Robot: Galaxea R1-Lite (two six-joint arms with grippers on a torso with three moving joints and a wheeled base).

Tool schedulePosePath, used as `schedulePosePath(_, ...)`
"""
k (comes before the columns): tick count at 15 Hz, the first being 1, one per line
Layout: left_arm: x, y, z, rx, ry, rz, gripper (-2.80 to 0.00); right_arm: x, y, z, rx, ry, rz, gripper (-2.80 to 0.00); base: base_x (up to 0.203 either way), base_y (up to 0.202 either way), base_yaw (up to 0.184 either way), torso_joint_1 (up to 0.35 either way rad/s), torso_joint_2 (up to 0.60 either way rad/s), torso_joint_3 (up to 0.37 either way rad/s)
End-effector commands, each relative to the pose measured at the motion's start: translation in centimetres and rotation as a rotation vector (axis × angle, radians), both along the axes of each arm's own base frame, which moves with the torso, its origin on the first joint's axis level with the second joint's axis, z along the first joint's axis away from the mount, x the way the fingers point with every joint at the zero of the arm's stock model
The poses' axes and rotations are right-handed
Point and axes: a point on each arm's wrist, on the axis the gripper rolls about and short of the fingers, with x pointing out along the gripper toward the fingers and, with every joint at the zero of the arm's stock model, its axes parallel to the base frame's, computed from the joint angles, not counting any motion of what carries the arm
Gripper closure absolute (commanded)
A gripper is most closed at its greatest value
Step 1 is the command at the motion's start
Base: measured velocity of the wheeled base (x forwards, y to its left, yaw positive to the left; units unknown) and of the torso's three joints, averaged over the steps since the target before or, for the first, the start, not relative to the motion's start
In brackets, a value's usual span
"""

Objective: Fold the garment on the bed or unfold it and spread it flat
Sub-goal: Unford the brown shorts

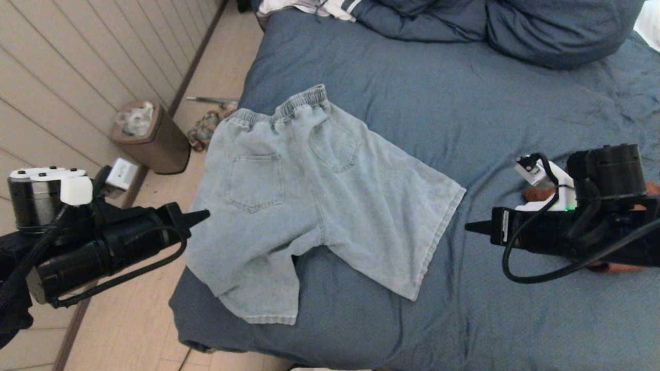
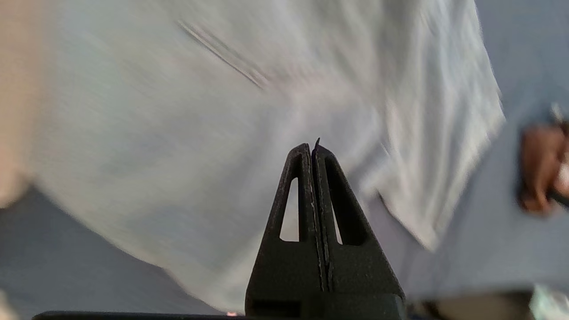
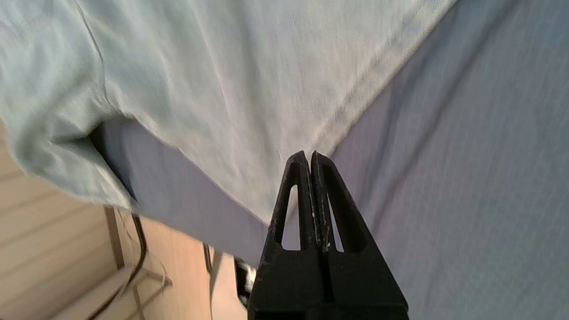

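Closed left gripper (image 1: 205, 214), shorts (image 1: 309, 201), bed (image 1: 515, 129) cut off

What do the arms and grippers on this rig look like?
Both arms are black with loose black cables looping alongside. Left gripper and right gripper are matte black tapered wedges with triangular cut-outs. White modules sit on the wrists; the left one carries a silver-black cylinder, the right one a green light.

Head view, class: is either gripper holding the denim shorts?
No: the shorts lie spread on the bed, with the left gripper and right gripper shut and empty either side of them.
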Motion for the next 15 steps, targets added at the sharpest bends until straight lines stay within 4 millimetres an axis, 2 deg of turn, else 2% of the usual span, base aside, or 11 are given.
schedulePosePath(1, 0.8, 2.5, 1.3, -0.005, -0.04, 0.103, 0.0, 0.3, -0.1, 1.2, 0.012, -0.018, -0.026, 0.0, 0.0, 0.0, 0.0, 0.0, 0.0, 0.0)
schedulePosePath(4, 2.0, 6.4, 2.3, 0.047, 0.027, 0.241, 0.0, 0.4, -1.0, 2.9, -0.068, 0.055, -0.17, 0.0, 0.0, 0.0, 0.0, 0.0, 0.0, 0.0)
schedulePosePath(6, 1.9, 7.4, 1.5, 0.066, 0.183, 0.252, 0.0, 0.1, -2.2, 4.2, -0.135, 0.127, -0.316, 0.0, 0.0, 0.0, 0.0, 0.0, 0.0, 0.0)
schedulePosePath(8, 0.8, 7.1, -1.0, 0.046, 0.315, 0.17, 0.0, -0.6, -3.6, 4.5, -0.164, 0.224, -0.416, 0.0, 0.0, 0.0, 0.0, 0.0, 0.0, 0.0)
schedulePosePath(12, -1.9, 6.5, -6.1, 0.095, 0.481, 0.027, 0.0, -0.6, -6.3, 2.9, -0.192, 0.319, -0.554, 0.0, 0.0, 0.0, 0.0, 0.0, 0.0, 0.0)
schedulePosePath(15, -2.2, 5.7, -7.6, 0.12, 0.533, -0.03, 0.0, 0.4, -7.3, 2.1, -0.219, 0.355, -0.596, 0.0, 0.0, 0.0, 0.0, 0.0, 0.0, 0.0)
